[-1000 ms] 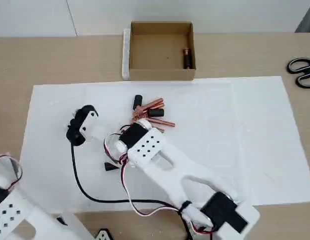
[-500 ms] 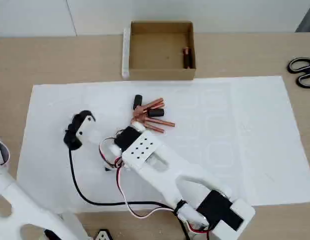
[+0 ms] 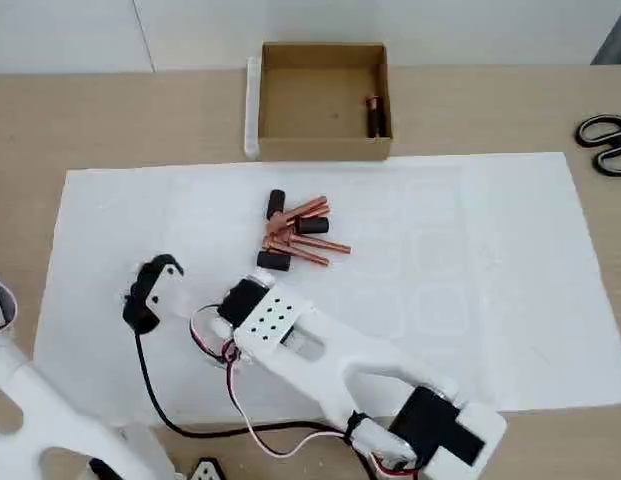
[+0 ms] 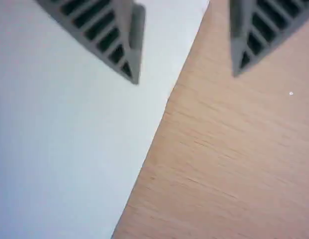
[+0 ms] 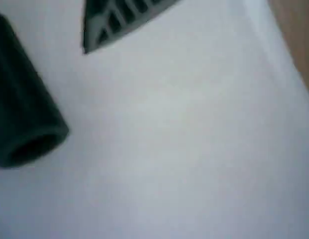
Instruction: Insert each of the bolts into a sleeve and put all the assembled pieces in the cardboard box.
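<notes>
On white paper (image 3: pixel 470 300), copper bolts (image 3: pixel 320 244), cylindrical sleeves (image 3: pixel 274 261)

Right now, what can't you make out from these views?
Pile of bolts and sleeves, high view: too small and overlapping to count.
Piece in the box, high view: too small to tell if it is fully assembled.
Sleeve, right wrist view: blurred, one end cut off by the edge.
Scissors, high view: cut off by the edge.
Left arm, high view: mostly cut off by the corner.
</notes>
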### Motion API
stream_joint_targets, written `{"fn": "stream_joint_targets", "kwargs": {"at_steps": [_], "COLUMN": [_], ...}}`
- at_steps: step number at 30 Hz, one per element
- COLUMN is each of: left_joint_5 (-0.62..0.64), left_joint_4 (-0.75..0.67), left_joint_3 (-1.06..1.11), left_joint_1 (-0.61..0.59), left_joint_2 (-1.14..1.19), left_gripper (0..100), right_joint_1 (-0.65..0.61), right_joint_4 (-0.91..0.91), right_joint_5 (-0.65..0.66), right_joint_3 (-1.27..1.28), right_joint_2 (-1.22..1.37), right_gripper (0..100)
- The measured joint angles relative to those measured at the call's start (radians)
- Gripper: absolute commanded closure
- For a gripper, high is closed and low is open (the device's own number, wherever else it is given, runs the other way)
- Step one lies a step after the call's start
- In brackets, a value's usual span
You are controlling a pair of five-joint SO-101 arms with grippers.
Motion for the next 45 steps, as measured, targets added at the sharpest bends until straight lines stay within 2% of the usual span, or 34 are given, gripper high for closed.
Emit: {"fn": "stream_joint_targets", "kwargs": {"at_steps": [11, 18, 31, 36, 45], "left_joint_5": [0.0, 0.011, 0.012, 0.012, 0.012], "left_joint_4": [0.028, 0.037, 0.037, 0.037, 0.037], "left_joint_3": [0.0, 0.0, 0.0, 0.0, 0.0], "left_joint_1": [-0.002, -0.002, -0.002, -0.002, -0.002], "left_joint_2": [0.0, 0.0, 0.0, 0.0, 0.0], "left_gripper": [88, 88, 88, 88, 88], "right_joint_1": [0.0, 0.002, 0.002, 0.002, 0.037], "right_joint_4": [-0.077, -0.117, -0.1, -0.087, -0.071], "right_joint_5": [0.0, 0.029, 0.06, 0.061, 0.064], "right_joint_3": [0.025, 0.023, -0.014, -0.018, -0.034], "right_joint_2": [0.005, 0.095, 0.126, 0.127, 0.129], "right_gripper": [80.3, 80.2, 80.5, 85.6, 85.9]}}
